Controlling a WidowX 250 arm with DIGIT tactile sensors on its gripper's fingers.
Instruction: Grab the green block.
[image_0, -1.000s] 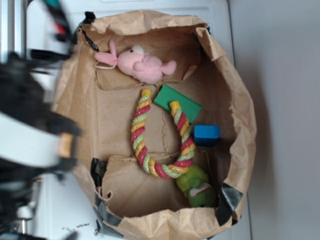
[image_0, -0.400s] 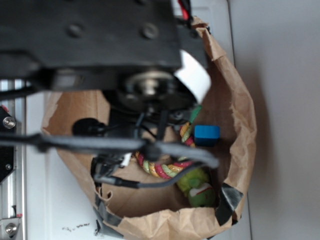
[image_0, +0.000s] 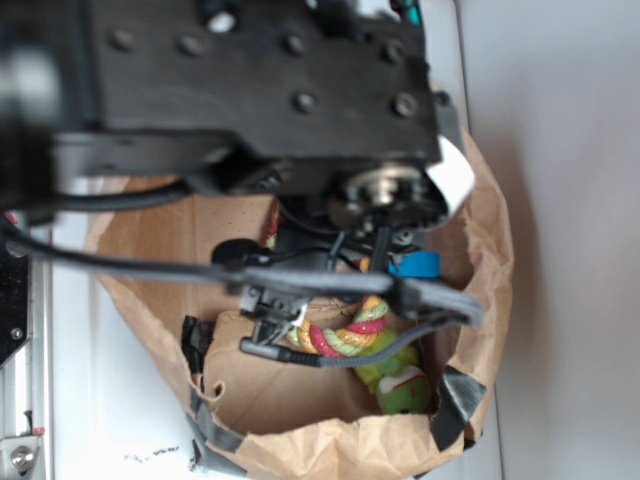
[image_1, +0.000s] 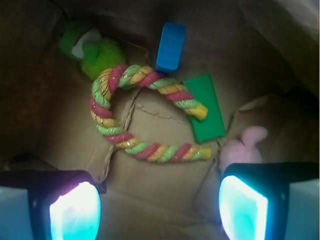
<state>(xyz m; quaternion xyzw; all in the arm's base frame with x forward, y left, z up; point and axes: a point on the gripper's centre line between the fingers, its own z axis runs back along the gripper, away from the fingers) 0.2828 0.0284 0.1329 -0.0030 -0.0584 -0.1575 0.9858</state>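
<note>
The green block (image_1: 209, 111) lies flat on the bag floor in the wrist view, right of centre, with one end of the twisted rope toy (image_1: 145, 115) resting on its left edge. My gripper (image_1: 159, 210) hangs open above the bag floor, its glowing pads (image_1: 75, 212) wide apart with nothing between them; the block is ahead of and slightly right of the gap. In the exterior view my black arm (image_0: 250, 90) covers the block.
A blue cube (image_1: 170, 47) sits beyond the rope; a lime plush toy (image_1: 92, 47) is at upper left, a pink plush (image_1: 245, 145) just ahead of the right pad. Brown paper bag walls (image_0: 490, 250) ring everything.
My arm swung in from the left over the bag and then shifted further right, now hiding the green block and pink plush in the exterior view.
</note>
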